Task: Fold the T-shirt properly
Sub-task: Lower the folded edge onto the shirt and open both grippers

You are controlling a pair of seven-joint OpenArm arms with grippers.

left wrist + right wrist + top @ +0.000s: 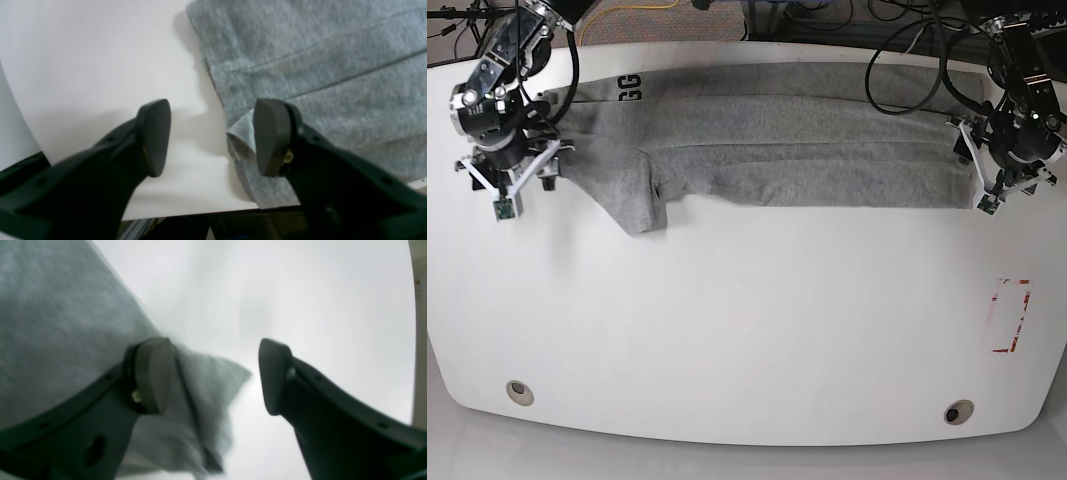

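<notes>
The heather-grey T-shirt (797, 150) lies in a long band across the far part of the white table (747, 320), with black letters (630, 88) at its left end. My left gripper (213, 136) hangs open at the shirt's right end (317, 66). One of its fingers (272, 136) is over a curled corner of the cloth (238, 140). In the base view this gripper (990, 195) is at the right. My right gripper (215, 375) is open at the shirt's left end (60, 323), and a loose corner of cloth lies between its jaws. It appears at the left in the base view (507, 190).
A red-outlined mark (1012, 315) sits on the table at the right. Two round holes (519, 392) (958, 411) lie near the front edge. Cables (907, 60) hang over the far edge behind the shirt. The table's edge (200, 213) runs just below my left gripper.
</notes>
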